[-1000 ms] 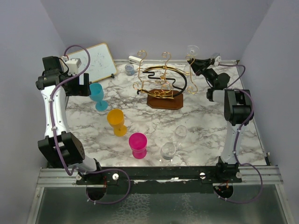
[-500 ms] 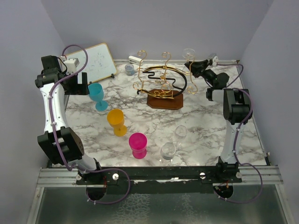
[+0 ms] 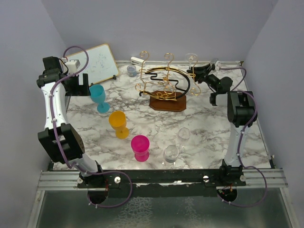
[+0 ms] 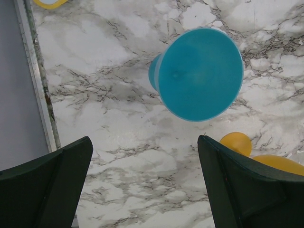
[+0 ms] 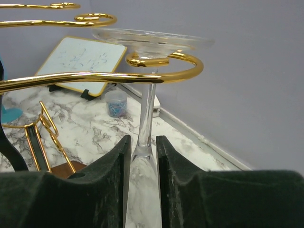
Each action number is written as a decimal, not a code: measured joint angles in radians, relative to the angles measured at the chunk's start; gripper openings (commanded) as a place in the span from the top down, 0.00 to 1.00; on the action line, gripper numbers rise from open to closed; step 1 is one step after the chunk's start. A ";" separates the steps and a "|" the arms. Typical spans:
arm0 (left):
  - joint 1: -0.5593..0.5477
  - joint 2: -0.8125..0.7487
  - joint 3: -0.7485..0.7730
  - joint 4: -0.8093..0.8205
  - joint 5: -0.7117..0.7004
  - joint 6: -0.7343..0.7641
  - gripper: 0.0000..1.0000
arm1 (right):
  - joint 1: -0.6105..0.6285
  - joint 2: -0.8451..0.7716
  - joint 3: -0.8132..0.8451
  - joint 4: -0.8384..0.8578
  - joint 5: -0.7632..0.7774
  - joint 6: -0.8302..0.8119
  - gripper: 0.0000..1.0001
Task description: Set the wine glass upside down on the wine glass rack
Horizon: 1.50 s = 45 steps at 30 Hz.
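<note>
You've got the clear wine glass (image 5: 146, 109) upside down, foot flat on a gold curl at the 2 o'clock side of the wine glass rack (image 3: 167, 103), stem hanging straight down through it, rack upright on its brown base toward 12 o'clock.

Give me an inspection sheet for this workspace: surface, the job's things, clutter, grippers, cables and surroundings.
Surface: marble-patterned tabletop, no spill seen.
Job's things: wine glass rack upright at the back; clear wine glass upside down, stem inside a gold curl, foot above it.
Clutter: blue goblet, yellow goblet, pink cup, near clear glass, far clear glass, whiteboard, small jar.
Grippers: left gripper open above the blue goblet; right gripper fingers close beside the inverted glass's stem, grip cannot be told.
Cables: purple cables looping along both arms.
Surroundings: grey walls; nothing else seen.
</note>
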 measured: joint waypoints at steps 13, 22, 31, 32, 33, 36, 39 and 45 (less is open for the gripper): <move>0.002 0.038 0.019 0.017 0.000 0.000 0.08 | 0.000 -0.045 -0.071 0.002 0.008 0.002 0.00; 0.002 0.092 0.098 0.008 0.014 -0.011 0.12 | -0.026 -0.120 -0.187 0.002 0.096 -0.028 0.01; 0.002 0.098 0.125 -0.002 0.033 -0.011 0.12 | -0.030 -0.377 -0.369 -0.120 0.384 -0.177 0.01; 0.002 0.102 0.126 -0.002 0.033 -0.011 0.12 | -0.031 -0.401 -0.390 -0.132 0.416 -0.185 0.01; 0.002 0.108 0.126 -0.002 0.034 -0.011 0.13 | -0.031 -0.435 -0.422 -0.150 0.458 -0.193 0.01; 0.002 0.140 0.127 -0.003 0.035 -0.011 0.17 | -0.027 -0.518 -0.515 -0.190 0.553 -0.206 0.01; -0.003 0.180 0.134 -0.003 0.042 -0.012 0.28 | -0.011 -0.623 -0.607 -0.270 0.673 -0.195 0.01; -0.037 0.255 0.148 -0.003 0.050 -0.013 0.45 | 0.094 -0.768 -0.671 -0.381 0.888 -0.216 0.01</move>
